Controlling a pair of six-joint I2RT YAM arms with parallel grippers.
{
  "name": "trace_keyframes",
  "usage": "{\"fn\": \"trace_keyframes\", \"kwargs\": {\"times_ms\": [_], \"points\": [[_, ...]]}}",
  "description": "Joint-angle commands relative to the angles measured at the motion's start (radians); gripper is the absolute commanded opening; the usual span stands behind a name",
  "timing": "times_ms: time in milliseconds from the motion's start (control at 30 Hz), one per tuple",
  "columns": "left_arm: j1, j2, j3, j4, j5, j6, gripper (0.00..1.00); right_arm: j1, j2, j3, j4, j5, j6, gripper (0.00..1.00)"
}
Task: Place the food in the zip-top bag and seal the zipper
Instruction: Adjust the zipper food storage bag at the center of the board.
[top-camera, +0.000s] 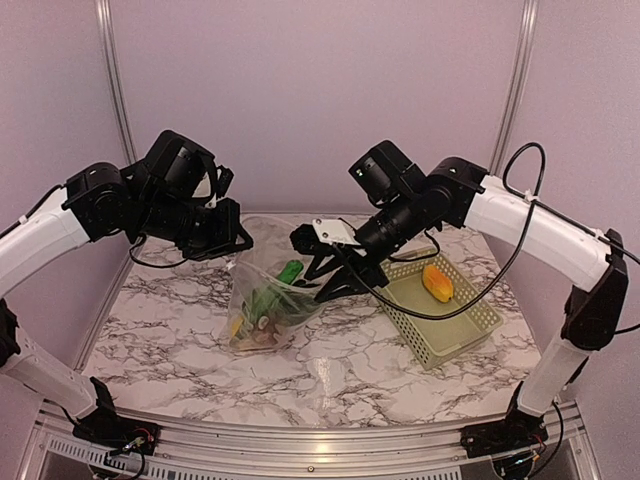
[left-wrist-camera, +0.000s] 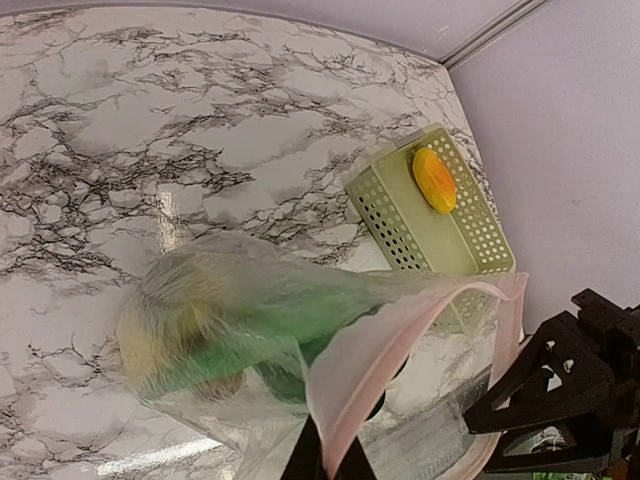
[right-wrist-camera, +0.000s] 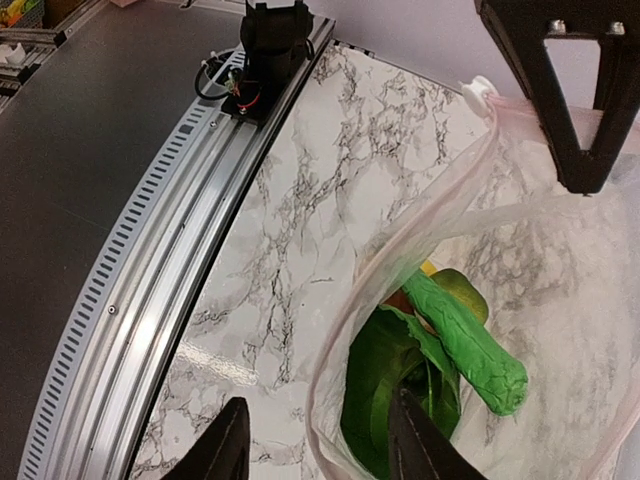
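Left hand (left-wrist-camera: 326, 458): clamped on the pink zip strip (left-wrist-camera: 380, 335) of the bag (left-wrist-camera: 250, 330). It lifts that edge so the mouth gapes toward my right hand.

Right hand (right-wrist-camera: 325, 445): fingers apart, holding nothing, poised over the bag's rim at the opening.

The bag hangs above the table (left-wrist-camera: 150, 150) from my left hand. It is clear and crinkled, with the green vegetable (right-wrist-camera: 465, 345) and a yellow fruit (right-wrist-camera: 432, 270) inside.

The orange piece (top-camera: 437, 283) lies in the basket (top-camera: 455, 325), off the right hand's outer side. Judged not yet bagged.

L gripper (left-wrist-camera: 325, 455) closed; R gripper (right-wrist-camera: 320, 400) ajar.
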Motion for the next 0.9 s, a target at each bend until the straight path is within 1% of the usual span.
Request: {"fn": "trace_keyframes", "kwargs": {"times_ms": [0, 33, 67, 100, 200, 267, 367, 467, 533, 633, 733, 800, 867], "points": [[0.004, -0.035, -0.015, 0.01, 0.012, -0.016, 0.04, 0.012, 0.022, 0.049, 0.005, 0.063, 0.025, 0.39], [0.005, -0.036, -0.015, 0.01, 0.009, -0.013, 0.05, 0.013, 0.027, 0.054, 0.011, 0.072, 0.031, 0.36], [0.005, -0.039, -0.015, 0.011, 0.001, -0.011, 0.06, 0.013, 0.037, 0.062, 0.012, 0.077, 0.032, 0.3], [0.004, -0.04, -0.014, 0.013, -0.006, -0.01, 0.08, 0.015, 0.051, 0.081, 0.001, 0.078, 0.027, 0.22], [0.005, -0.038, -0.001, 0.012, -0.02, 0.002, 0.2, 0.019, 0.094, 0.154, -0.047, 0.071, 0.014, 0.09], [0.005, -0.031, 0.007, 0.01, -0.018, 0.028, 0.25, 0.024, 0.116, 0.193, -0.066, 0.067, 0.01, 0.05], [0.005, -0.013, 0.021, -0.013, -0.025, 0.084, 0.27, 0.032, 0.128, 0.228, -0.073, 0.067, 0.009, 0.02], [0.004, 0.014, 0.043, -0.076, -0.03, 0.126, 0.26, 0.034, 0.145, 0.276, -0.09, 0.074, 0.023, 0.0], [0.005, 0.022, 0.046, -0.099, -0.037, 0.135, 0.22, 0.034, 0.161, 0.311, -0.13, 0.066, 0.011, 0.0], [0.005, 0.022, 0.056, -0.11, -0.042, 0.14, 0.18, 0.035, 0.163, 0.309, -0.153, 0.057, -0.012, 0.0], [0.006, 0.028, 0.081, -0.135, -0.073, 0.144, 0.12, 0.034, 0.143, 0.293, -0.135, 0.038, -0.029, 0.0], [0.005, 0.037, 0.097, -0.148, -0.103, 0.141, 0.05, 0.033, 0.116, 0.264, -0.104, 0.037, -0.044, 0.0], [0.005, 0.05, 0.116, -0.15, -0.105, 0.122, 0.01, 0.033, 0.097, 0.249, -0.084, 0.024, -0.048, 0.0]]}}
